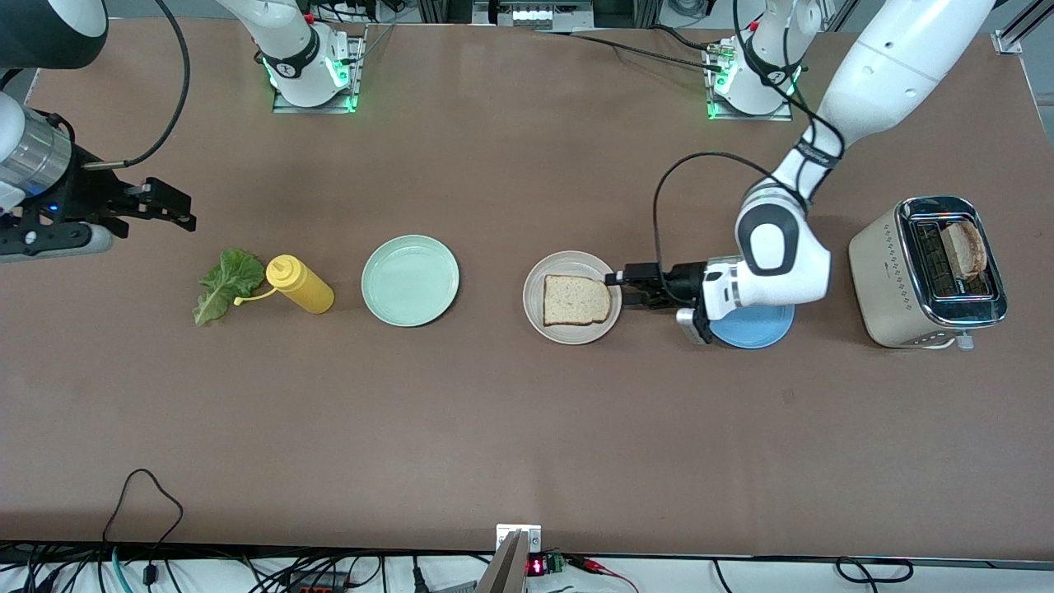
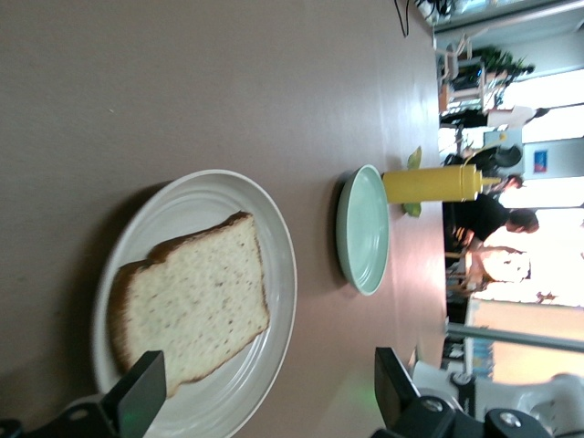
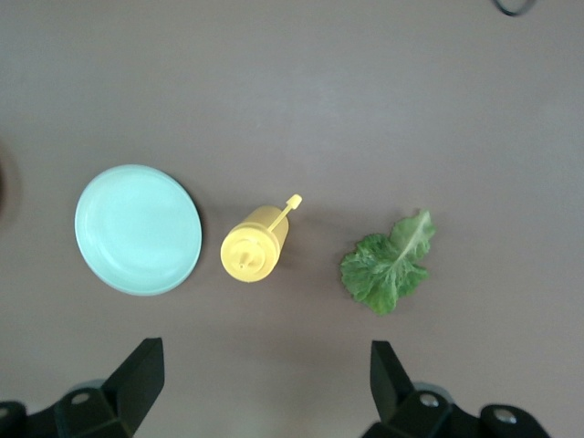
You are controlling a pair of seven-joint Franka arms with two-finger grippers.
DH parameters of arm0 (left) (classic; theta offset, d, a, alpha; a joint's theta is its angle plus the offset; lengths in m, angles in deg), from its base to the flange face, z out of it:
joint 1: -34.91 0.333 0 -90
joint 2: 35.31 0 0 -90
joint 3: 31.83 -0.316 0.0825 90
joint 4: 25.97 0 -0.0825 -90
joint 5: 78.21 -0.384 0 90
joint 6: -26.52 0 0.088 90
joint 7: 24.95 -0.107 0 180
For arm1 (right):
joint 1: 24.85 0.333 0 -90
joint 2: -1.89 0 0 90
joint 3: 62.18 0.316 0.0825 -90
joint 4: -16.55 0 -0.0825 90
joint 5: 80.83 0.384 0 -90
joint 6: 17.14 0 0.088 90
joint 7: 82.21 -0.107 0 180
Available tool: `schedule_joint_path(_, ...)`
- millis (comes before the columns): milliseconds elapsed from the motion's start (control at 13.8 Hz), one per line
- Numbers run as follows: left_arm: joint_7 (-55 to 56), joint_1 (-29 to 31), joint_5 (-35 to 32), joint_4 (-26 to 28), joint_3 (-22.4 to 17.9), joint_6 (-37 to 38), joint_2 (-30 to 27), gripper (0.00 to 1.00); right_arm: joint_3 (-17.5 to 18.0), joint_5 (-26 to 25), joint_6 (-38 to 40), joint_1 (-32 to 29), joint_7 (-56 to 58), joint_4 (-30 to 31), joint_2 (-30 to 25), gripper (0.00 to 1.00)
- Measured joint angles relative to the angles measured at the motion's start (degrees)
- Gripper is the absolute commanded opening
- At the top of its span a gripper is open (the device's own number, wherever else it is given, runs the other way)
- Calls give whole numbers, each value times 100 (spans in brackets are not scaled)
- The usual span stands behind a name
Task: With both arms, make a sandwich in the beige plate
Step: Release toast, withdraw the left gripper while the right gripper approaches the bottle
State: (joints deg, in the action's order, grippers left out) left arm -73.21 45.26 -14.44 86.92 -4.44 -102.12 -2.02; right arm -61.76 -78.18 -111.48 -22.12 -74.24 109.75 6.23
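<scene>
the left gripper stands wide, empty, at the beige plate's rim beside the bread slice; the right gripper waits wide near the lettuce leaf.

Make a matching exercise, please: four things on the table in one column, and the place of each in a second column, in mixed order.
Things:
1. bread slice
2. second bread slice
3. lettuce leaf
4. left gripper

Places:
a. in the toaster
b. on the table beside the yellow bottle
c. on the beige plate
d. at the beige plate's rim, open

Pairs: 1-c, 2-a, 3-b, 4-d
</scene>
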Motion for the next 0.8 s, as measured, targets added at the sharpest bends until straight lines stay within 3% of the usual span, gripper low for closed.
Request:
schedule_joint_path(435,1293,451,-2587,-257,-11,879,-495,100,-67,925,-929,-452,2528,947,-27,100)
schedule_joint_path(797,2703,441,-4906,-1153,-4,2192,-713,100,-104,2620,-1667,-1110,5348,1959,-20,100)
